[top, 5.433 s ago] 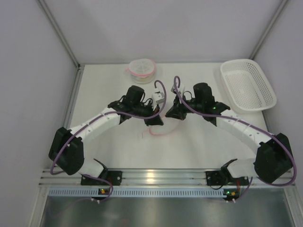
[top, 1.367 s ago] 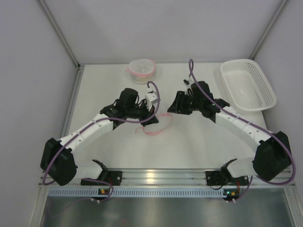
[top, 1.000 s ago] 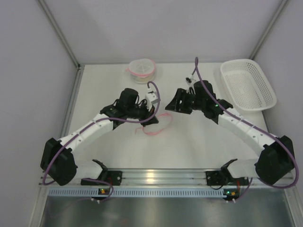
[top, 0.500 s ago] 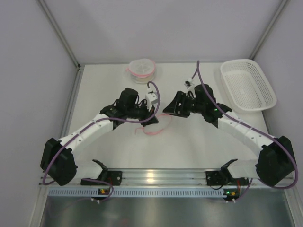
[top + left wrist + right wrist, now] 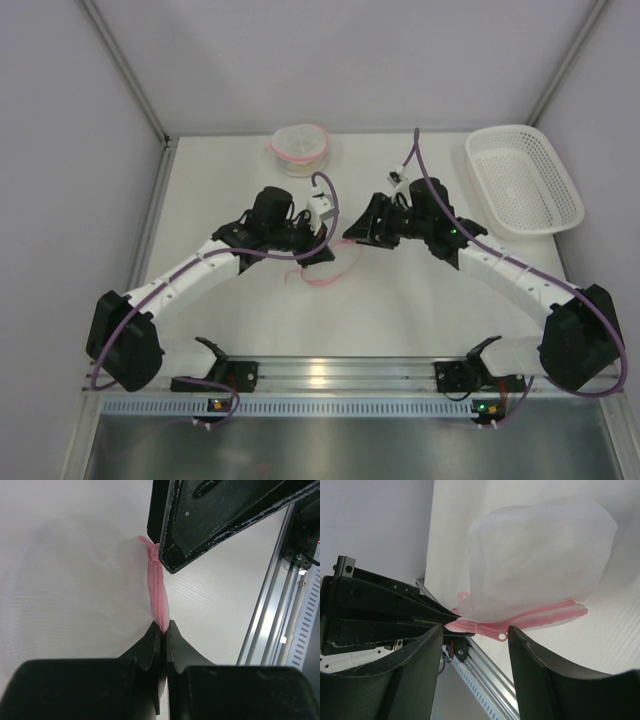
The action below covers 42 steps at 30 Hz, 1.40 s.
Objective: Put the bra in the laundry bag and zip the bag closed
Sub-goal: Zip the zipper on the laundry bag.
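Pinching the pink zipper (image 5: pixel 156 587) of the laundry bag (image 5: pixel 540 560), my left tool (image 5: pixel 162 630) is pressed together on the tape, I judge to anchor that end so the zipper pull (image 5: pixel 500 636) can be drawn against it. My right tool (image 5: pixel 476 628) hangs spread, framing the pull without touching. The bag is held up above the tabletop (image 5: pixel 420 310) at the centre of the top view. I cannot make out the bra through the mesh.

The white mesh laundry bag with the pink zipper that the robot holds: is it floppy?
Probably floppy: the white mesh laundry bag bunches in soft folds. Likely light too, since its mesh looks thin and see-through.
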Tool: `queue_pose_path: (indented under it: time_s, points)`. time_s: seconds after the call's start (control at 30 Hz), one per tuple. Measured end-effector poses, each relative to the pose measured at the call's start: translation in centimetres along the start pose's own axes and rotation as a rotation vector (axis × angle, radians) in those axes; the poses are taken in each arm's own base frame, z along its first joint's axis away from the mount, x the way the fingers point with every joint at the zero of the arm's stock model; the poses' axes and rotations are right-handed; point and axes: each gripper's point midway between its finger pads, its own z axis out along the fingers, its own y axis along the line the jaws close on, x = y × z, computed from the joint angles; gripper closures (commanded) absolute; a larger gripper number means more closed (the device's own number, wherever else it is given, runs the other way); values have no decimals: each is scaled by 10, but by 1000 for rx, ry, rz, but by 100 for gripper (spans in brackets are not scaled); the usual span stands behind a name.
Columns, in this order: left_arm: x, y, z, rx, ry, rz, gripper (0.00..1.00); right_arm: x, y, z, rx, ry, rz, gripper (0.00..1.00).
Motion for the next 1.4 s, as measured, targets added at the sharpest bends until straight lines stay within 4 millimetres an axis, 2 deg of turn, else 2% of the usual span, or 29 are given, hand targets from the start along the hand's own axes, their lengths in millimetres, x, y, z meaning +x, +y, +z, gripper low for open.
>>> queue_pose_path:
  time_s: [0.27, 0.43, 0.8, 0.87, 1.0, 1.23, 1.4]
  points:
    - [0, 1, 0, -4, 1, -1, 100, 5, -4, 0, 14, 17, 1, 46]
    - [0, 1, 0, -4, 1, -1, 100, 7, -2, 1, 8, 27, 0, 53]
    - [0, 1, 0, -7, 2, -2, 100, 7, -2, 2, 6, 30, 10, 87]
    - [0, 1, 0, -7, 2, -2, 100, 7, -2, 2, 7, 29, 10, 89]
    - [0, 1, 0, -7, 2, -2, 100, 7, -2, 2, 7, 29, 10, 100]
    - [0, 3, 0, -19, 1, -2, 100, 6, -5, 3, 19, 21, -5, 100]
    - [-5, 4, -7, -53, -20, 5, 100, 5, -25, 2, 108, 6, -52, 100]
